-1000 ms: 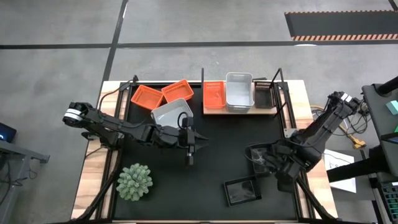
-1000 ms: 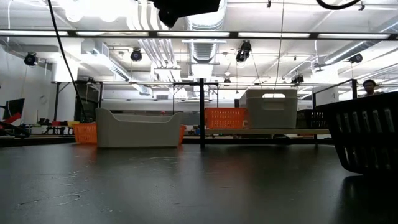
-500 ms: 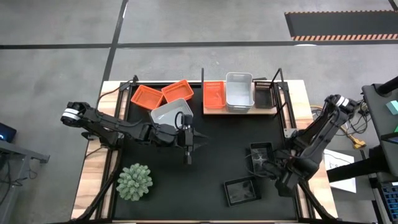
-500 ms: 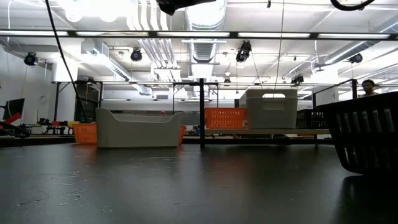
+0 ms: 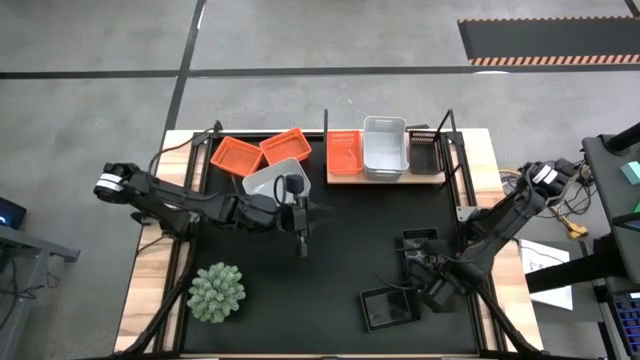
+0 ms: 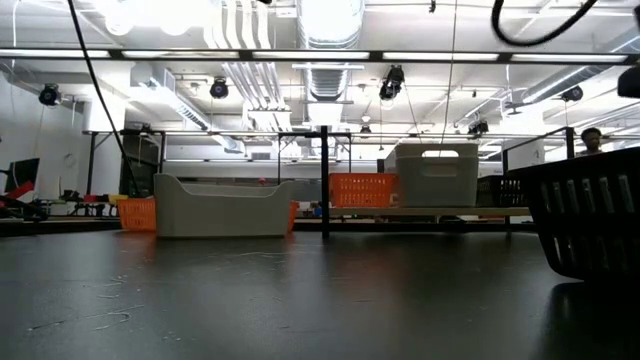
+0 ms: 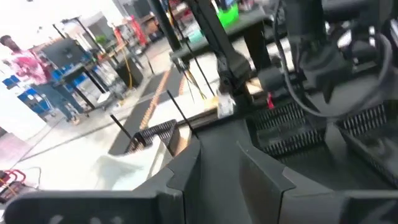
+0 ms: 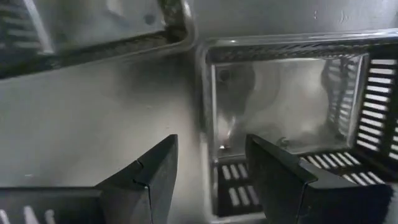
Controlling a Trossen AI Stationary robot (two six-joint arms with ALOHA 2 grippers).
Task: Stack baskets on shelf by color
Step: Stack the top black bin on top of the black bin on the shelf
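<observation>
Hovering over slatted glossy black basket (image 8: 292, 106), right tool (image 8: 208, 168) wide open, empty; left tool's state unclear.

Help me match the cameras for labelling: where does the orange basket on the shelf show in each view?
High: orange basket at the left end of the shelf, top centre.
Low: centre, far back, just right of the post.
Left wrist: not in it.
Right wrist: not in it.
Landmark: the white basket beside it on the shelf, seen in the high and low views.
</observation>
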